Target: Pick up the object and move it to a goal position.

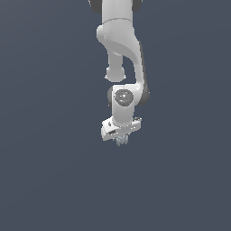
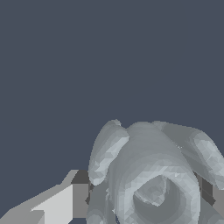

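The object (image 1: 121, 140) is a tiny pale grey-blue lumpy item, seen just under the white hand of the arm in the exterior view. In the wrist view the object (image 2: 153, 175) fills the frame's lower right, with rounded knobs and a ring-like hollow. My gripper (image 1: 121, 138) is shut on it: one white and dark finger (image 2: 65, 201) presses against its side, and the edge of the other finger (image 2: 212, 192) shows on the far side. The arm points straight down over the plain dark grey-blue floor.
The white arm (image 1: 122, 54) comes down from the top of the exterior view. Plain dark grey-blue ground (image 1: 45, 180) lies all around, with no other objects in view.
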Robot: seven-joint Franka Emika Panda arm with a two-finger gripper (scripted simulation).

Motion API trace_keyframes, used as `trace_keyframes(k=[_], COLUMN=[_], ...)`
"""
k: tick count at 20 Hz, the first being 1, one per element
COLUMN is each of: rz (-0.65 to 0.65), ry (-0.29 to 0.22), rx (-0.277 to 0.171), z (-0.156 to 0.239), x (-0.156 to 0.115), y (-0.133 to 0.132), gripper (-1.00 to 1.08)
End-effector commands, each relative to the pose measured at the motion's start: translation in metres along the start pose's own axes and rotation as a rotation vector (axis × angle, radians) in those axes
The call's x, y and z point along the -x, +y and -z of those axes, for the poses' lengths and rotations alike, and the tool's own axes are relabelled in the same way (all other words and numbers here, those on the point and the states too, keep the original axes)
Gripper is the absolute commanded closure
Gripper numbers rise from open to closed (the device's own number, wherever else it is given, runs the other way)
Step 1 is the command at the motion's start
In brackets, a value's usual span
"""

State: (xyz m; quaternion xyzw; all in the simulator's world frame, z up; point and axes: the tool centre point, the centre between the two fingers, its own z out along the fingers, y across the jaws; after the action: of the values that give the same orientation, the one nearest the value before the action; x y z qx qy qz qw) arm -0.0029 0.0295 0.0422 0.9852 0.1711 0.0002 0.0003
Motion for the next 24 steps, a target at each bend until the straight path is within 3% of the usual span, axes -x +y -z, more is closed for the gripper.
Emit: trace_keyframes(k=[1, 12, 24], rz=[0.0, 0.0, 0.001], ry=[0.0, 0.0, 0.0], rx=[0.0, 0.0, -0.001], z=[0.003, 0.049, 0.156], x=[0.001, 0.022, 0.07], y=[0.0, 0.011, 0.036], gripper=[1.08, 1.08, 1.08])
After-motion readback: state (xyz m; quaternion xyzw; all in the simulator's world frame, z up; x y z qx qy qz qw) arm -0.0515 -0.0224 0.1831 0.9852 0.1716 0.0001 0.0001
